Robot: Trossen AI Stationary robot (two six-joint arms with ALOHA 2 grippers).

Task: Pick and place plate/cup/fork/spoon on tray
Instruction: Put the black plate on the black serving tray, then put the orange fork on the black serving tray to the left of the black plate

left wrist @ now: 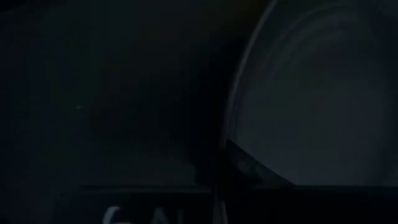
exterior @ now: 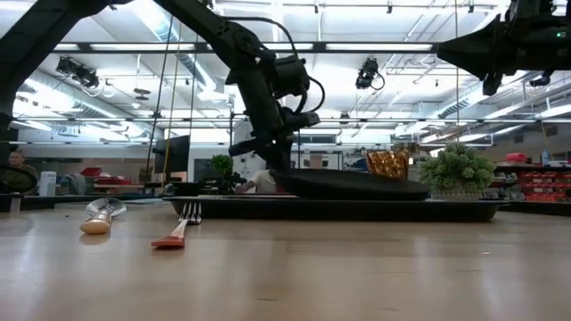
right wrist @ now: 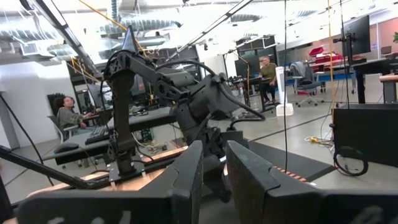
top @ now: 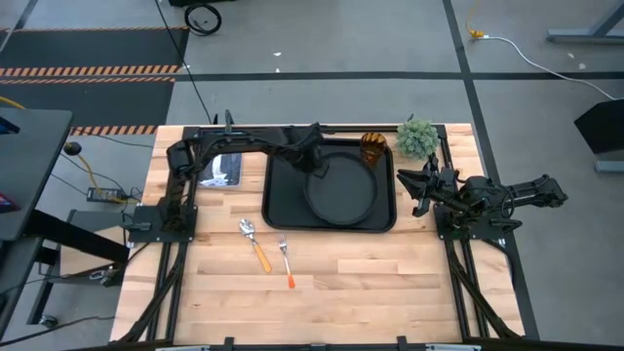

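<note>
The round black plate [top: 343,187] lies in the black rectangular tray [top: 283,210] and also shows in the low view [exterior: 357,185]. My left gripper [top: 314,162] is shut on the plate's far-left rim. The amber cup [top: 374,146] stands at the tray's far right corner; the plate hides its foot in the low view [exterior: 387,164]. The spoon [top: 254,244] and the fork [top: 286,261] lie flat on the wood nearer than the tray. My right gripper [top: 417,187] hangs open and empty above the table, right of the tray. My left gripper holds the plate by its far-left rim [left wrist: 231,134], coming from above and slanting down from the table's left. The gripper hides the contact in the low view. The plate's held side [exterior: 287,175] is slightly raised, and its right side rests on the tray.
A small green potted plant [top: 417,138] stands right of the cup at the far right. A flat grey object [top: 220,172] lies left of the tray under the left arm. Bare wood stretches along the near half of the table. People sit at desks in the room beyond.
</note>
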